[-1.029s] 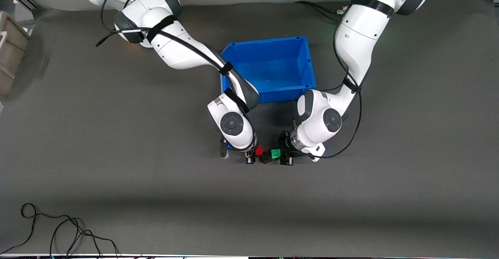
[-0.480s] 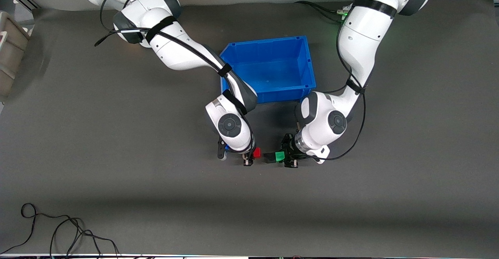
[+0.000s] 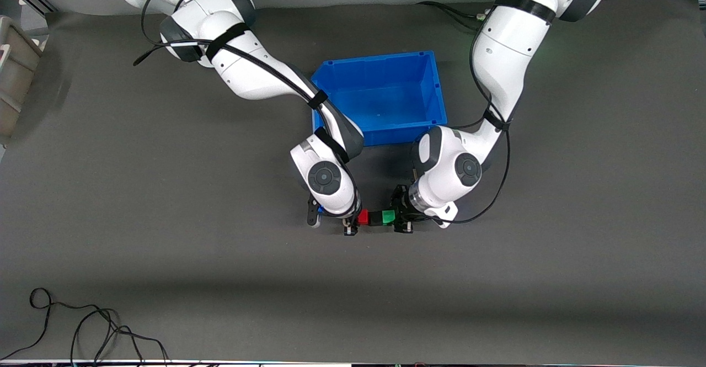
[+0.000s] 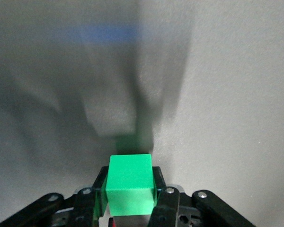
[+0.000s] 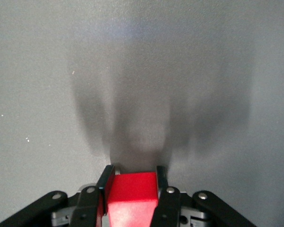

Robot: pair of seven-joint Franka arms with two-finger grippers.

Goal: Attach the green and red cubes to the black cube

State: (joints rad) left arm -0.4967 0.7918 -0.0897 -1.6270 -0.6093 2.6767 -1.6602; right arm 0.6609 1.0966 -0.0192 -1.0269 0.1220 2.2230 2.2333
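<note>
Your right gripper (image 3: 353, 222) is clamping the small bright red plastic cube (image 3: 363, 217) between its black fingers (image 5: 162, 203). Your left gripper (image 3: 401, 219) is grasping the small bright green plastic cube (image 3: 389, 217), pinched by fingers (image 4: 161, 203) on both flanks. A tiny matte black cube (image 3: 376, 218) is sitting between the two coloured cubes, touching each, so the three are forming one row spanning fingers to fingers. All this is happening just above the dark grey desk (image 3: 165, 218), nearer the front camera than the open blue plastic bin (image 3: 436, 88).
</note>
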